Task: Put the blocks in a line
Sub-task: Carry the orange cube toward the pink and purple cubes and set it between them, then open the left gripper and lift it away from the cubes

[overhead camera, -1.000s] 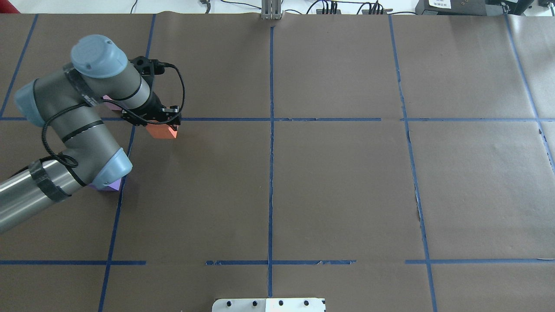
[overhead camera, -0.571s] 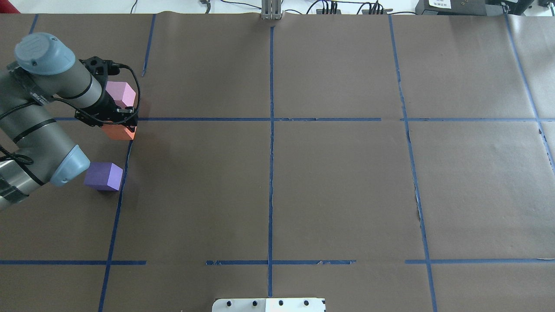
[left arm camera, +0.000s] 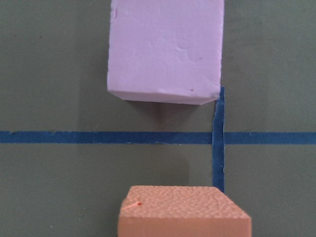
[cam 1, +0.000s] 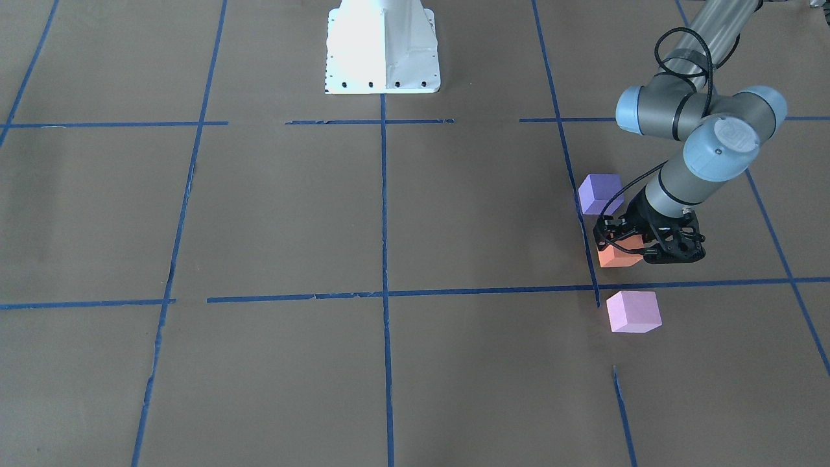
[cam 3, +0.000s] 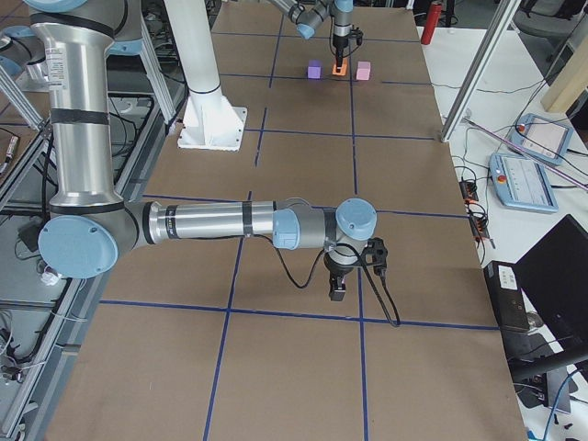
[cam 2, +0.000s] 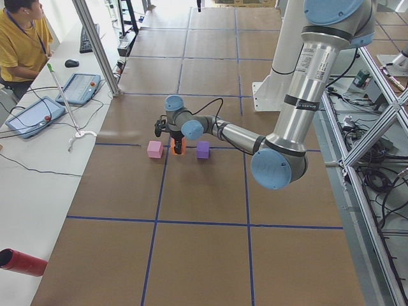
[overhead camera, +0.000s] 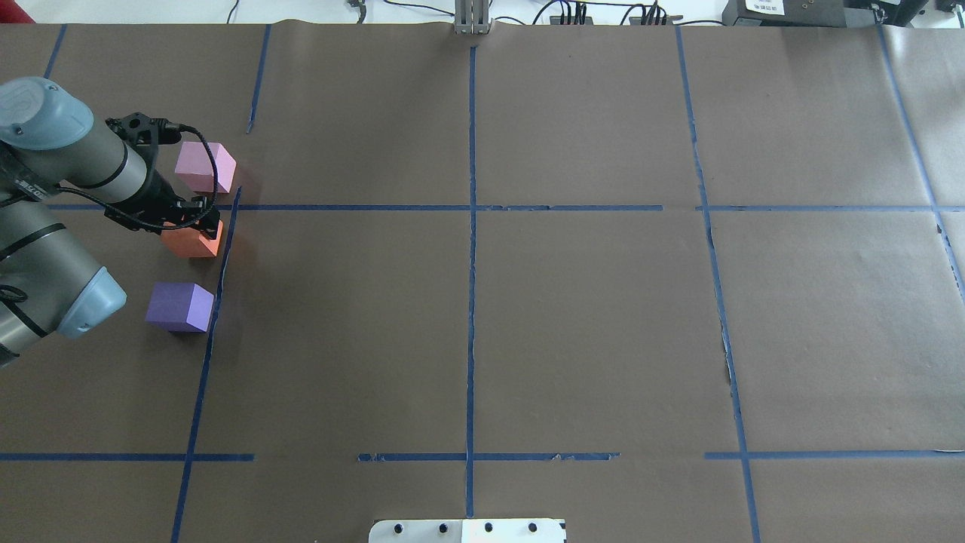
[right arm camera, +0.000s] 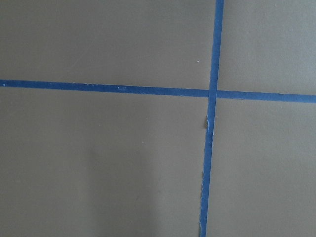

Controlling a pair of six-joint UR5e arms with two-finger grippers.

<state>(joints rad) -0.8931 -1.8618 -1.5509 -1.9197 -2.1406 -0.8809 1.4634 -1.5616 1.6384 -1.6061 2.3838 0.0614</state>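
My left gripper [overhead camera: 190, 223] is opening around the orange block [overhead camera: 193, 241] and letting it go on the table, between the pale pink block [overhead camera: 203, 167] and the purple block [overhead camera: 179, 307]. The front view shows the same: orange block [cam 1: 619, 257] under the gripper [cam 1: 632, 248], pink block [cam 1: 633, 311] nearer that camera, purple block [cam 1: 600, 193] behind. In the left wrist view the orange block [left arm camera: 183, 211] is at the bottom and the pink block [left arm camera: 165, 49] at the top. My right gripper [cam 3: 338, 290] shows only in the exterior right view, over bare paper; I cannot tell whether it is open.
Brown paper with a grid of blue tape lines [overhead camera: 471, 207] covers the table. The white base plate [cam 1: 382, 45] stands at the robot's side. An operator [cam 2: 22, 38] sits at the far side table with tablets [cam 2: 32, 118].
My left gripper has carried the orange block to the left, across the blue tape line, into the gap between the pink and purple blocks. Both other blocks stay put.
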